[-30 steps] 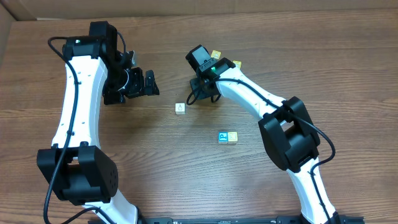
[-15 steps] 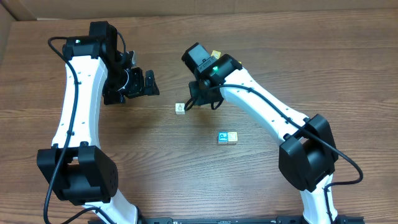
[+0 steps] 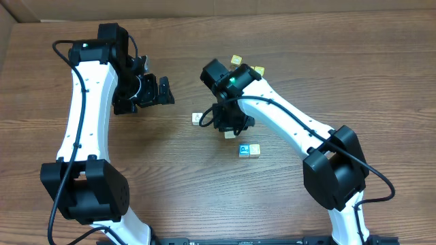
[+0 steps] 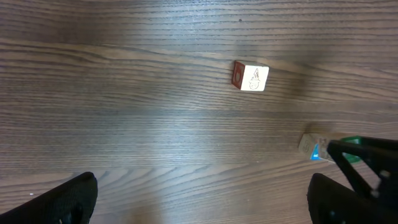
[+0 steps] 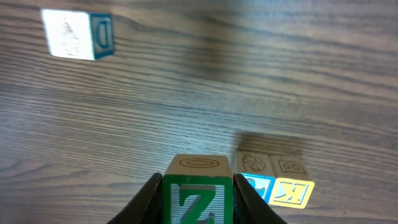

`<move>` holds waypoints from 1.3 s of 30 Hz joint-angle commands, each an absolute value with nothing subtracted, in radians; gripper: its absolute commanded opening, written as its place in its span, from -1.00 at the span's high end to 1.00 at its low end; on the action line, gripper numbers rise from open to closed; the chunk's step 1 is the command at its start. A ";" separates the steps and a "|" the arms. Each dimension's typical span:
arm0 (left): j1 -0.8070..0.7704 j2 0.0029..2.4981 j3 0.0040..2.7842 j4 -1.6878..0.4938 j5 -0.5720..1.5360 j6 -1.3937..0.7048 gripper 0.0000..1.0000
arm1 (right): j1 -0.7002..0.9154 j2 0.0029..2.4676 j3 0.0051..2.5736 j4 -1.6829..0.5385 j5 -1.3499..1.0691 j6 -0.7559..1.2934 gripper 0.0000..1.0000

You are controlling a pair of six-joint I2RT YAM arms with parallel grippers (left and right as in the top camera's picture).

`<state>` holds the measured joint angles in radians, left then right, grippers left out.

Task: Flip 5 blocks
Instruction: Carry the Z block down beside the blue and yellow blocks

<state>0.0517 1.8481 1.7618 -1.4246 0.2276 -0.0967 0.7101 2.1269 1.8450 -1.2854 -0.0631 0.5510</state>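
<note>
Counter [image 3: 354, 75]: bare wood grain, carrying all the loose cubes.
Left arm: parked well apart from the teal-blue block [image 3: 243, 150], off to its far left, with no part in this step.
Left gripper [image 3: 157, 92]: jaws released and spread wide, nothing between them.
Right gripper [image 3: 229, 125]: near the teal-blue block, just beyond it and a little to the left, jaws clenched on the green Z block [image 5: 198, 198].
Green Z block: pinched by two opposite sides, with the Z face toward my wrist camera and a pale face with an oval on its front side. Its underside is clear of the counter.
Teal-blue block: sits on the counter, touching the pale yellow block [image 3: 255, 150] on its right.
White block [image 3: 197, 118]: well to the left of the teal-blue block and farther back, past my right gripper, alone on the wood.
Step in hand: as I judge it, bringing to the teal-blue block's left side the green Z block, which I hold but have not yet set down.
Next move calls for: bringing the block to the left of the teal-blue block with the same face up. Then I lower the block onto bare wood just left of the teal-blue block, so the touching pair is not nudged, and only then let the jaws go.
</note>
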 commanded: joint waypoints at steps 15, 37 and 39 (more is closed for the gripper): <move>0.045 1.861 1.787 -1.424 0.225 -0.093 -0.99 | 0.825 2.107 1.641 -1.120 0.064 0.667 0.63; 0.045 1.861 1.787 -1.424 0.225 -0.093 -1.00 | 0.825 2.107 1.641 -1.121 0.066 0.667 0.23; 0.045 1.861 1.787 -1.424 0.225 -0.093 -1.00 | 0.825 2.107 1.641 -1.119 0.066 0.667 0.21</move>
